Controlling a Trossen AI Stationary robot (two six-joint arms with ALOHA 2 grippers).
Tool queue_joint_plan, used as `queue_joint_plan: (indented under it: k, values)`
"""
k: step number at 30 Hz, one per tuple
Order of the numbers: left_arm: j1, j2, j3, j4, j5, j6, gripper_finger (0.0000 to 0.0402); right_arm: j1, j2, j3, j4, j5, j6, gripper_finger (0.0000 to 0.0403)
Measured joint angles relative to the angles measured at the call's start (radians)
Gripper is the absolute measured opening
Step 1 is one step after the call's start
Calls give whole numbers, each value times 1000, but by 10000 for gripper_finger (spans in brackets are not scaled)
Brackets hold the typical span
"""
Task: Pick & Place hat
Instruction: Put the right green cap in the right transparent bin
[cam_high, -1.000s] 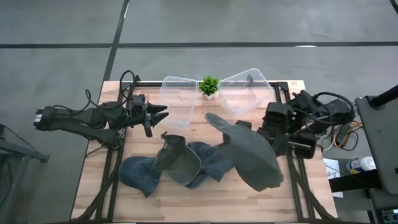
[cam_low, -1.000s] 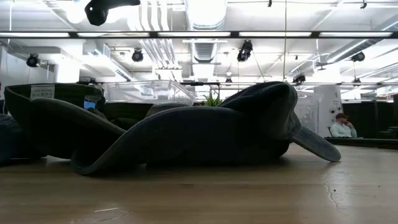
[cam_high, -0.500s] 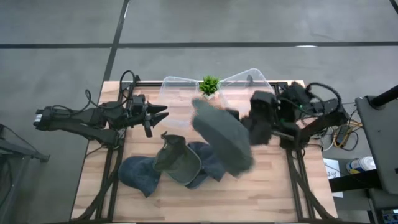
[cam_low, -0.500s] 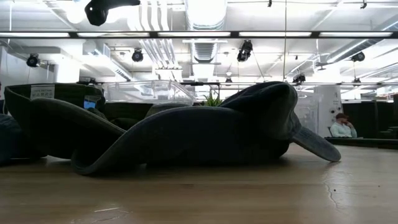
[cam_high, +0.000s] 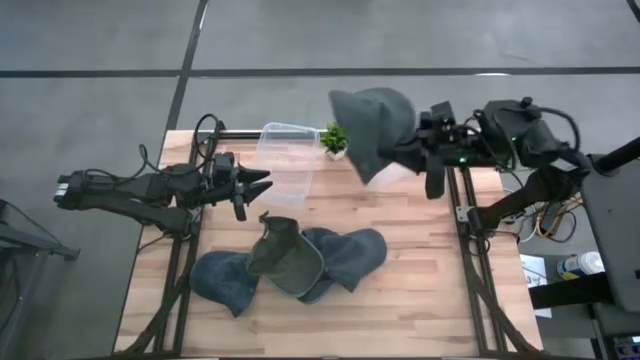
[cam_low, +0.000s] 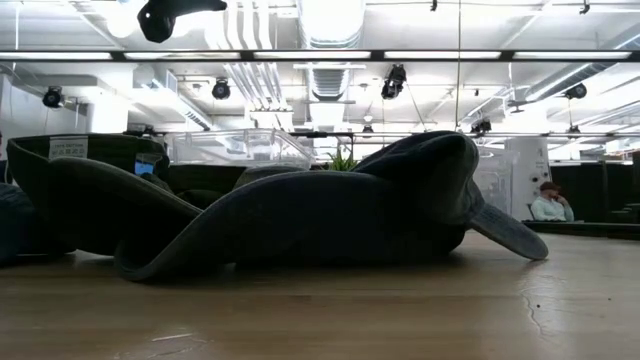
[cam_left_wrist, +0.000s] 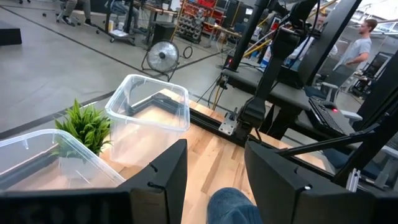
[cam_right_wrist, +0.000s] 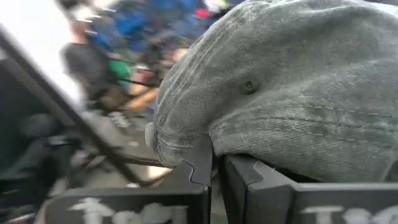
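My right gripper (cam_high: 413, 148) is raised near the table's far edge, shut on a grey-green hat (cam_high: 373, 125) that hangs in the air over the right clear bin (cam_high: 398, 176). That hat fills the right wrist view (cam_right_wrist: 298, 93). A pile of hats (cam_high: 290, 260), blue denim and olive, lies on the table's middle and shows as a dark heap in the low view (cam_low: 300, 220). My left gripper (cam_high: 262, 184) waits open at the left, pointing toward the bins (cam_left_wrist: 214, 186). My right gripper pinches the hat's crown cloth at a folded edge (cam_right_wrist: 214, 142) between its two fingers (cam_right_wrist: 193, 171). It reaches in about level from the table's right side. The hat is lifted clear and spreads out beyond the fingers toward the table's left.
A second clear bin (cam_high: 285, 155) stands left of a small green plant (cam_high: 336, 138) at the far edge; both show in the left wrist view, bin (cam_left_wrist: 152, 118) and plant (cam_left_wrist: 84, 127). Bare wood lies on the right and near parts of the table (cam_high: 420, 290).
My right gripper has carried the grey-green hat through the air, swinging it toward the far edge until it hangs above the right bin. The hat was already lifted clear and still is. The pile of hats has stayed put.
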Motion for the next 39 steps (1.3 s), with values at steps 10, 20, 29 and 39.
queue_joint_plan:
  k: [10,20,29,39]
  values:
    - [0,2,0,0,0,3,153,-97,-11,53,-317,62,14,8]
    - [0,2,0,0,0,4,153,-244,-26,-33,-465,53,-57,8]
    - [0,3,0,0,0,3,153,-375,-29,-195,-472,49,-129,8]
    - [0,3,0,0,0,3,153,-540,-51,-418,-381,-103,-126,8]
